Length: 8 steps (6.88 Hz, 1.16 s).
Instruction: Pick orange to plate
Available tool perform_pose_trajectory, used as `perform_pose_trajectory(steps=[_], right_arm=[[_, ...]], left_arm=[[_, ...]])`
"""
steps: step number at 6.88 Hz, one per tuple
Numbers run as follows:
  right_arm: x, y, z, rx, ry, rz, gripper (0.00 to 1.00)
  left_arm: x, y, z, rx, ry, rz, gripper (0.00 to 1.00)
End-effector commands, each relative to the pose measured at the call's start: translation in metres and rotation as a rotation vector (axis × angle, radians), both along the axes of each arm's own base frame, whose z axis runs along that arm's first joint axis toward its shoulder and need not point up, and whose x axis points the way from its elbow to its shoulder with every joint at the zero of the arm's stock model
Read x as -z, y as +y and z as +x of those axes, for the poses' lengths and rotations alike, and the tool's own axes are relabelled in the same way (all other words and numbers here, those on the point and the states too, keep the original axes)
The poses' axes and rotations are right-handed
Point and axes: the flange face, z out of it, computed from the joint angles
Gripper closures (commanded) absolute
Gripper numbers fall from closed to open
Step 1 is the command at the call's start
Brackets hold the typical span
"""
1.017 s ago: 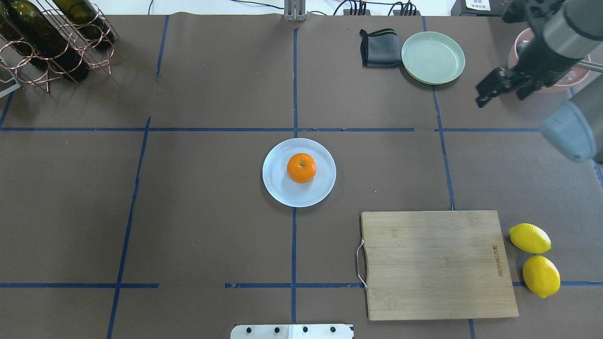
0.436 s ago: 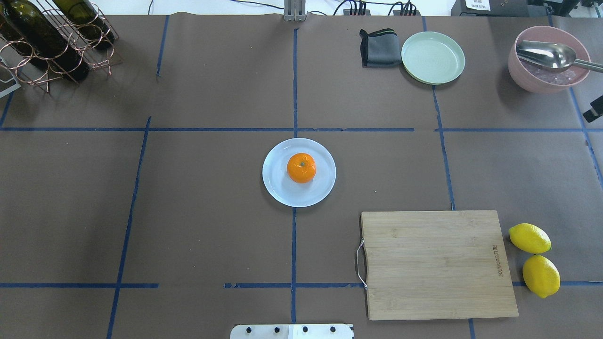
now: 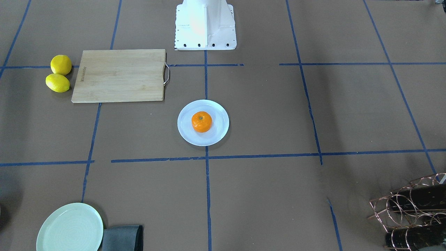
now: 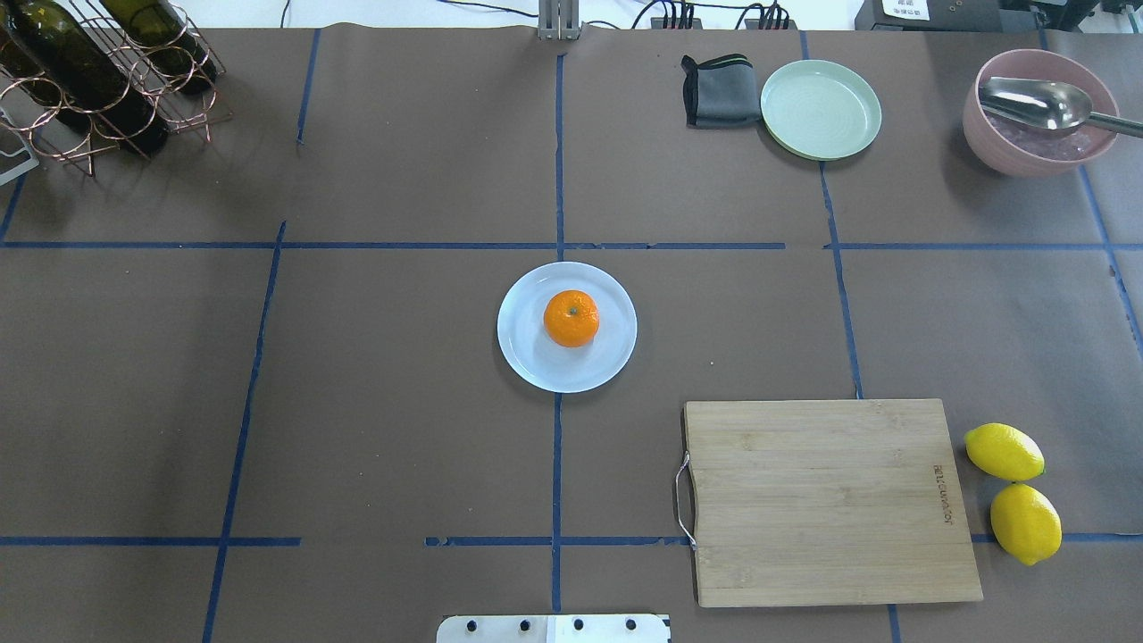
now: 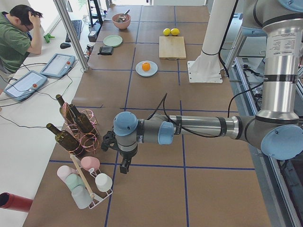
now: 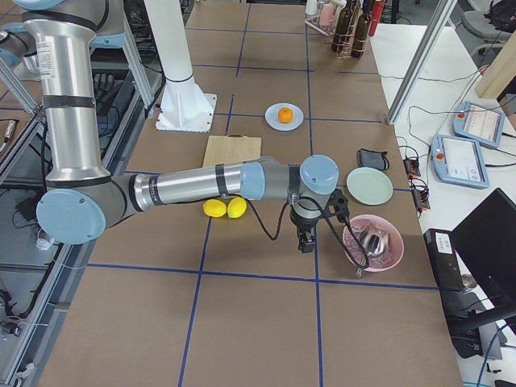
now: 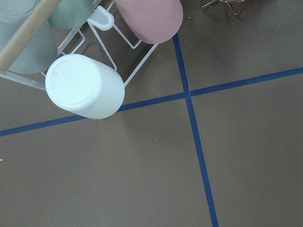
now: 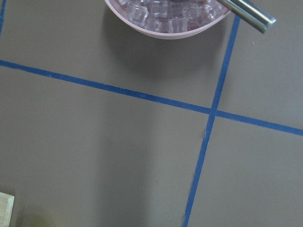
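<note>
The orange (image 4: 571,318) sits on the pale bluish-white plate (image 4: 527,357) at the middle of the table, stem dimple up; the front-facing view also shows the orange (image 3: 201,121) on the plate (image 3: 217,134). Neither gripper is near it. My left gripper (image 5: 124,166) hangs far off at the table's left end, beside a rack of cups, and I cannot tell whether it is open or shut. My right gripper (image 6: 306,242) hangs at the right end, next to a pink bowl, and its state is just as unclear. Both wrist views show table surface and things on it, no fingers.
A wooden cutting board (image 4: 830,500) lies front right with two lemons (image 4: 1005,451) beside it. At the back right are a pale green plate (image 4: 821,109), a grey cloth (image 4: 719,91) and a pink bowl (image 4: 1000,152) of ice with a spoon. A bottle rack (image 4: 98,80) stands back left.
My right arm has swung out of the overhead view past the right edge, uncovering the pink bowl. The orange and plate have not moved.
</note>
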Motion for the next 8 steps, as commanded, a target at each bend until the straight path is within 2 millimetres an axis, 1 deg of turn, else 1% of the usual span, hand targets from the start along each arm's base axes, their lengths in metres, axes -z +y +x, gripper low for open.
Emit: perform_pose_trajectory(steps=[1,2,3,4,6,8], right_arm=[[-0.026,0.018,0.006,-0.051,0.006,-0.07,0.0],[-0.042,0.023,0.007,-0.056,0.008,-0.066,0.0],[-0.063,0.027,0.009,-0.059,0.007,-0.046,0.0],[-0.077,0.029,0.011,-0.063,0.017,-0.047,0.0],[-0.082,0.031,0.022,-0.087,0.019,-0.058,0.0],[-0.079,0.029,0.026,-0.1,0.017,-0.057,0.0]], left_arm=[[0.0,0.0,0.0,0.0,0.0,-0.001,0.0],[-0.001,0.0,0.0,0.0,-0.002,-0.004,0.0],[-0.001,0.0,0.0,0.0,-0.002,-0.003,0.0],[-0.001,0.0,0.0,0.0,-0.002,-0.004,0.0],[-0.004,0.001,0.0,0.0,0.0,-0.01,0.0],[-0.007,0.001,0.0,0.0,-0.001,-0.015,0.0]])
